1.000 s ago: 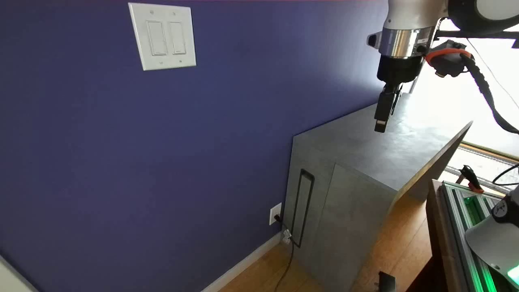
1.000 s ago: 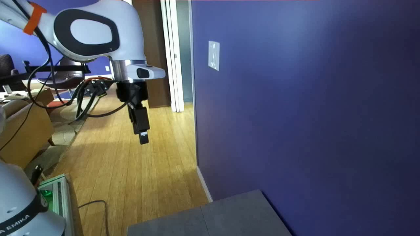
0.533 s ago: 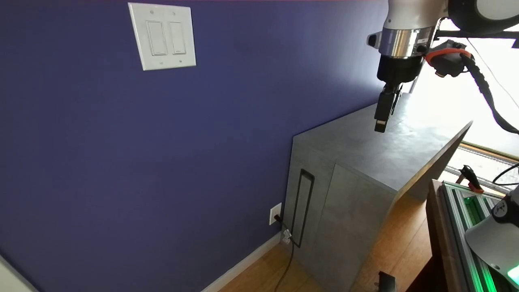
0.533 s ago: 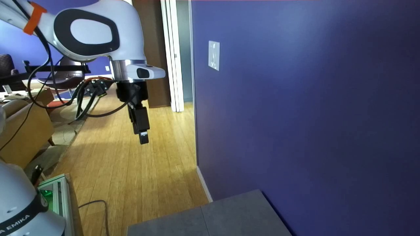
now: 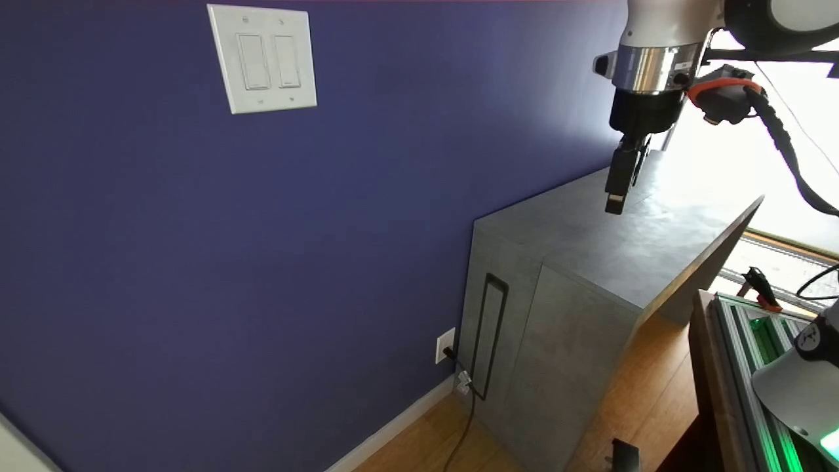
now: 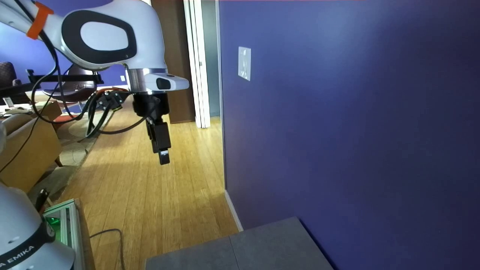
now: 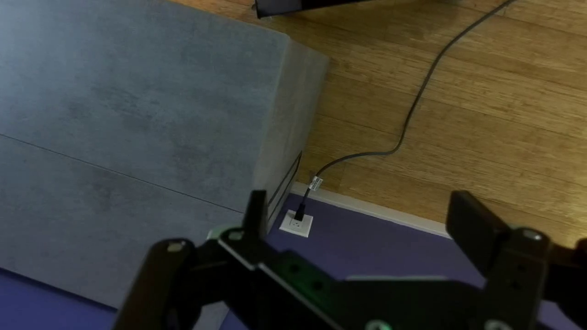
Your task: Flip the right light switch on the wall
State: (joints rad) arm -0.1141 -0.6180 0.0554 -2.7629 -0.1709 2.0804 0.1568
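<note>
The right light switch is the right-hand of two tall white rocker paddles in a white double plate, high on the blue-purple wall. In an exterior view the plate shows at a steep angle, and I cannot tell its paddles apart there. My gripper points down, well to the right of the plate and lower than it, apart from the wall. It also shows in an exterior view. In the wrist view my gripper has its fingers wide apart with nothing between them. The switch is out of view there.
A grey cabinet stands against the wall, below the gripper in the wrist view. A small outlet plate with a plugged-in cord sits low beside it. A white baseboard runs along the floor. A doorway lies beyond the wall's edge.
</note>
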